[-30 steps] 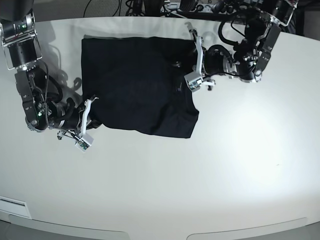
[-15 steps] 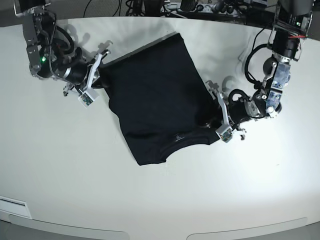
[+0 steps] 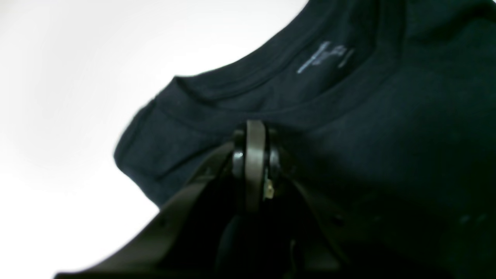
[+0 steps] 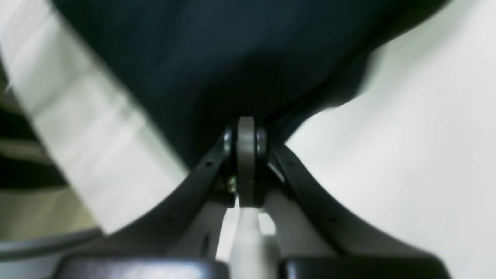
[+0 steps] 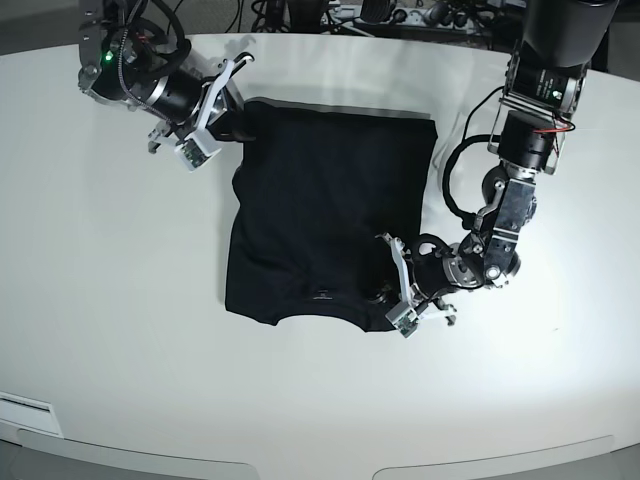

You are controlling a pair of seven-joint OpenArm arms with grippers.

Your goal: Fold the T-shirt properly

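Note:
The black T-shirt (image 5: 325, 210) lies flat on the white table, folded narrow, with its collar (image 5: 322, 296) toward the front edge. My left gripper (image 5: 390, 288) is shut on the shirt's shoulder beside the collar. In the left wrist view the left gripper (image 3: 254, 133) pinches the T-shirt (image 3: 387, 135) to the side of the neck label (image 3: 325, 56). My right gripper (image 5: 240, 115) is shut on the far left corner of the shirt. In the right wrist view the right gripper (image 4: 246, 130) pinches the dark T-shirt (image 4: 232, 50).
The table's far edge (image 5: 330, 35) runs close behind the right arm, with cables and equipment (image 5: 400, 12) beyond it. The table edge also shows in the right wrist view (image 4: 77, 116). White tabletop (image 5: 300, 400) lies in front of the shirt.
Both grippers have swung the shirt round. The left gripper moved toward the front with the collar end. The right gripper moved toward the far edge with the hem corner.

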